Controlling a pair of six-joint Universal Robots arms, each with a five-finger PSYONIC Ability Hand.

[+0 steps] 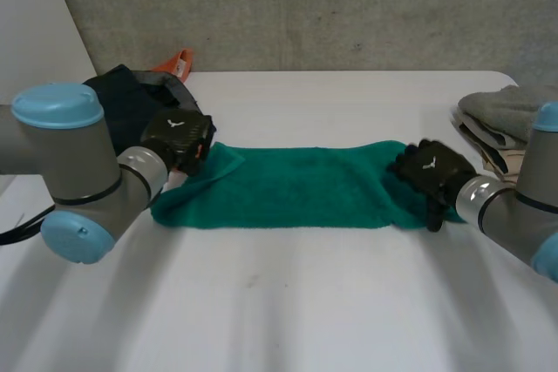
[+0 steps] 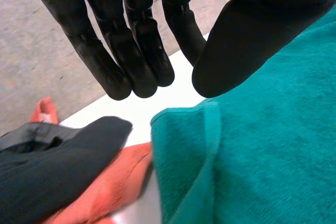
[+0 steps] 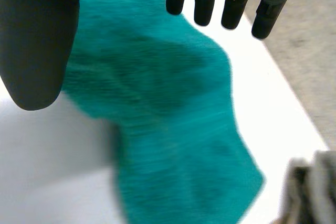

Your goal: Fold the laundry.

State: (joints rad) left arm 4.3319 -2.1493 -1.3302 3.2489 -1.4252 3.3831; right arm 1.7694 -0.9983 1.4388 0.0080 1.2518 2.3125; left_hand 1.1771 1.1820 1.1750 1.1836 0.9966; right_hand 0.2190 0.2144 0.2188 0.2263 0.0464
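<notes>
A teal towel [image 1: 296,185] lies as a long folded strip across the white table [image 1: 305,302]. My left hand [image 1: 179,138] is at its left end, where one corner is turned up. In the left wrist view the fingers [image 2: 136,51] are drawn in toward the thumb, with no cloth between them. The towel's hemmed corner [image 2: 205,124] lies just beyond the thumb tip. My right hand [image 1: 432,172] is over the towel's right end. Its fingers [image 3: 231,3] are straight and spread from the thumb above the teal cloth [image 3: 157,103].
A dark garment [image 1: 131,98] with an orange piece [image 1: 177,62] lies at the back left, close behind my left hand; both show at its fingertips [image 2: 47,171]. A grey folded pile [image 1: 510,111] sits at the table's right edge.
</notes>
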